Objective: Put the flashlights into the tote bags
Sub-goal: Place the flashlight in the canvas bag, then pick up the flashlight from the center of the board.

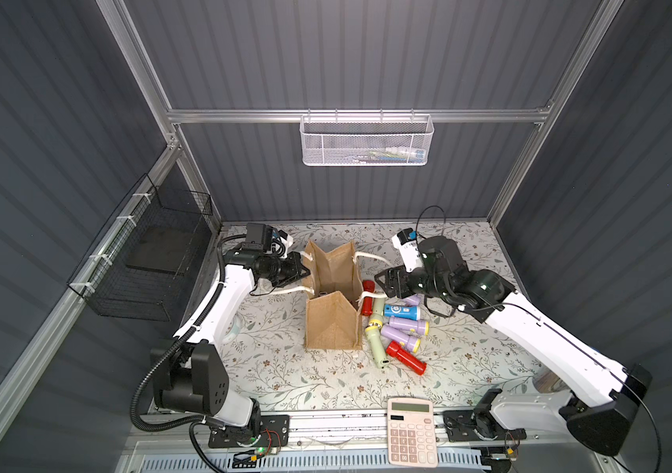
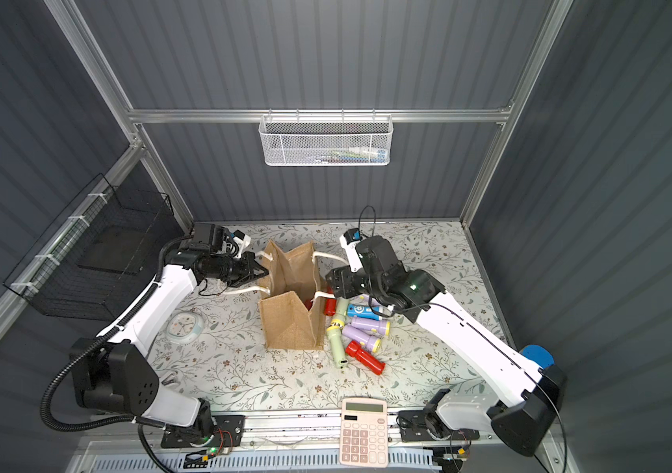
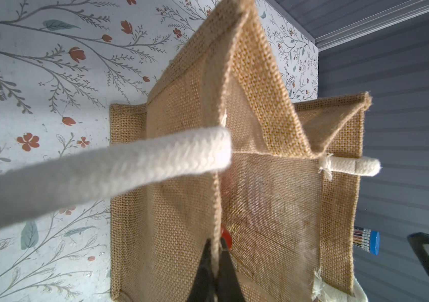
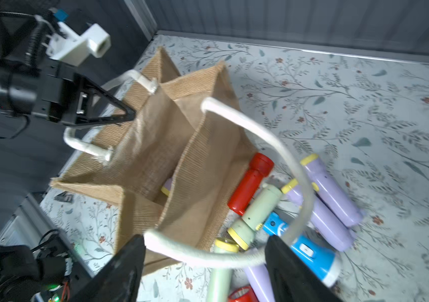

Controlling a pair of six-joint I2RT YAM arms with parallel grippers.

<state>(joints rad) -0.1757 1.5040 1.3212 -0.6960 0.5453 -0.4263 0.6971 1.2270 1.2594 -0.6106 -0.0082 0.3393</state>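
Upright near the middle of the floral table (image 1: 285, 381), the tote bag (image 1: 332, 323) is being kept standing with its mouth open upward. Its rim on the robot's left side is being pinched by the left gripper (image 3: 216, 244), whose jaws are being pressed tight on the jute edge between the two roots of the near rope handle (image 3: 103, 170). The same grip is being shown in both top views. The right gripper (image 4: 203, 248) is being held spread wide over the bag's opposite side. The far rope handle (image 4: 273, 141) is being straddled by its fingers (image 4: 129, 261), and nothing is being clamped. Contact with the rope cannot be told. Most flashlights (image 1: 398, 327) are being left in a heap on the table just beside the bag's right wall, partly under the right gripper. There a blue one (image 1: 402, 312), three lilac ones (image 1: 404, 326), two pale green ones (image 1: 377, 348) and a red one (image 1: 406, 359) are being counted. Another red one (image 1: 367, 301) is lying against the bag. Inside the bag, a lilac flashlight with a yellow head (image 4: 167, 186) is being glimpsed at the bottom. A pink calculator (image 1: 411, 432) is being noted at the table's front edge.
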